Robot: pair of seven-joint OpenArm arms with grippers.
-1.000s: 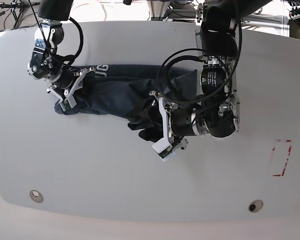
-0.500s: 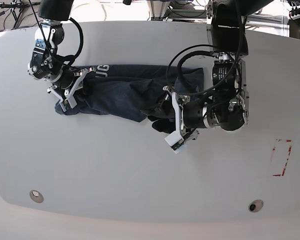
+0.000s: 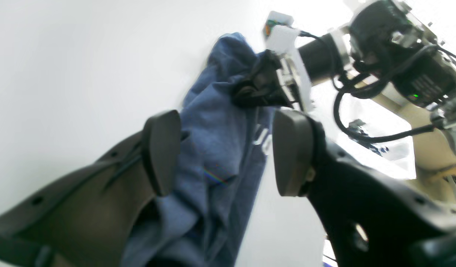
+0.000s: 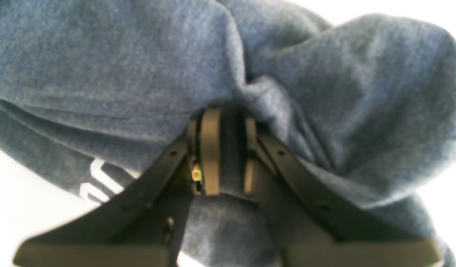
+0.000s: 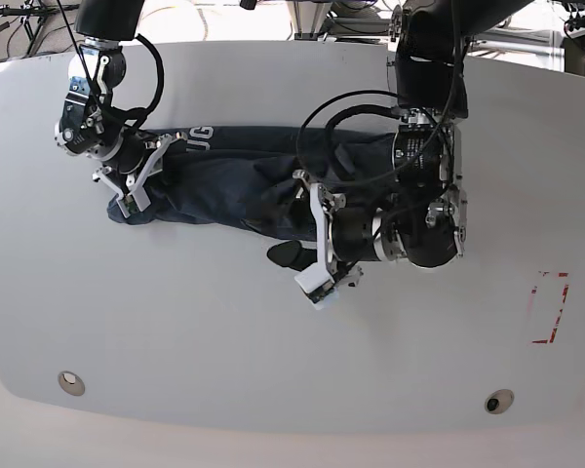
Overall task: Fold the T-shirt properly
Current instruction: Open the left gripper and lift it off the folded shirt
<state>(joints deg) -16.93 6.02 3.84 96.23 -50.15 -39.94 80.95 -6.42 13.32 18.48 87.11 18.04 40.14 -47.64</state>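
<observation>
The dark navy T-shirt [image 5: 224,180] lies bunched in a long rope across the white table [image 5: 273,351], with white lettering [image 5: 197,135] at its upper left. At the shirt's left end my right gripper [image 5: 135,190] is shut on a fold. The right wrist view shows that gripper [image 4: 228,148] pinching the T-shirt [image 4: 324,92]. My left gripper [image 5: 291,232] stands open at the shirt's right part. In the left wrist view its pads [image 3: 161,152] stand wide apart, and the T-shirt [image 3: 220,122] runs between them toward the far arm, unclamped.
A red tape rectangle [image 5: 548,307] marks the table at the right. Two round fittings [image 5: 70,382] [image 5: 497,401] sit near the front edge. Black cables [image 5: 341,127] loop over the shirt's right end.
My left arm swung right along the shirt and has come back left, its gripper open throughout. The right arm has stayed put, shut on the shirt's left end.
</observation>
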